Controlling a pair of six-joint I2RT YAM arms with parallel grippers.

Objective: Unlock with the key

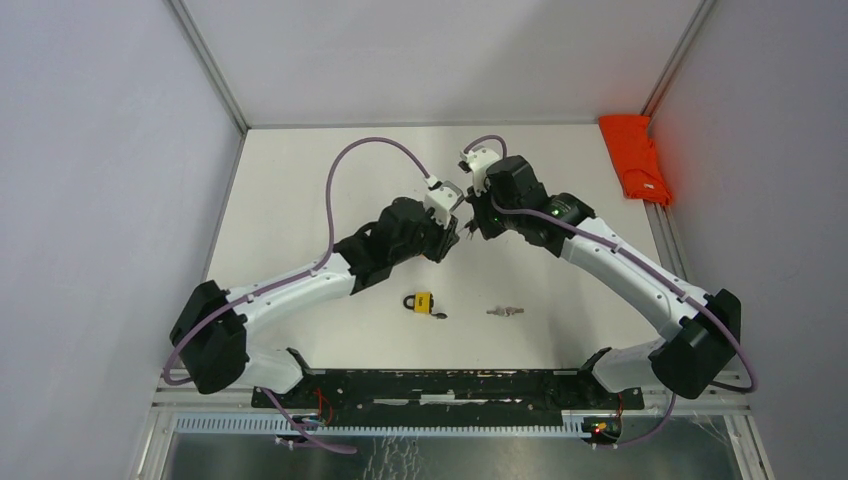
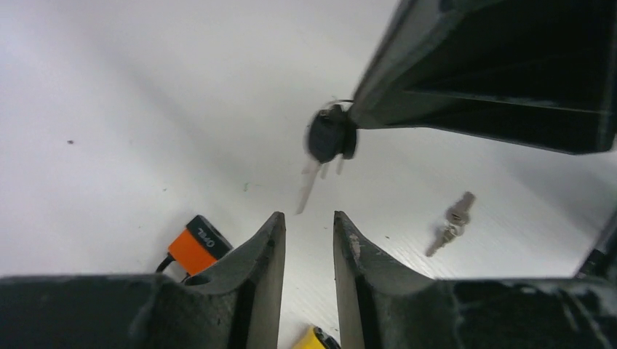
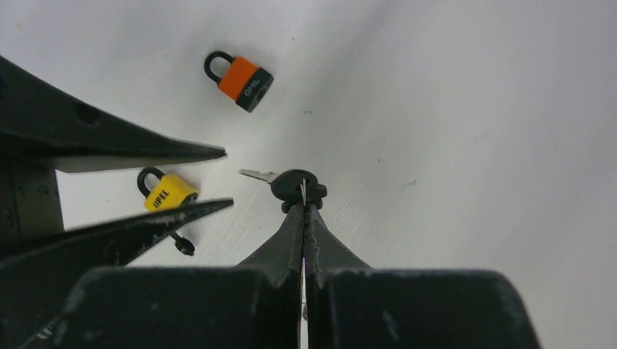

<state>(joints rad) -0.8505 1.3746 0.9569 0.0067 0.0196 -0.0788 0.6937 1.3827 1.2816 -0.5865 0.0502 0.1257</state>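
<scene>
Yellow lock (image 1: pixel 421 302): lies on the table (image 1: pixel 300 200) nearest the arm bases. Shackle is seated. A small dark key (image 3: pixel 182 246) sits at its underside; whether it is in the keyway cannot be told.
Loose keys (image 1: pixel 505 311): flat on the table just right of the yellow lock, untouched.
Left claw (image 2: pixel 308 216): raised over mid-table, jaws apart with nothing between them, pointing at the held key.
Right claw (image 3: pixel 303 211): jaws together, clamped on the black head of the key (image 3: pixel 291 185).
Key: in the air, clear of the table and of both locks, its blade pointing toward the left claw's tips.
Orange lock (image 3: pixel 240 78): on the table beyond the yellow one in the right wrist view, shackle seated. It is hidden in the top view.
Red cloth (image 1: pixel 635 158): far right edge, well apart from the work.
Done: a key is off the table and gripped.
Left to do: no lock is held, and the held key is in no keyway. Judged outstanding are steadying a lock, entering the blade, turning it and freeing the shackle.
Open point: which lock this key fits cannot be told.
</scene>
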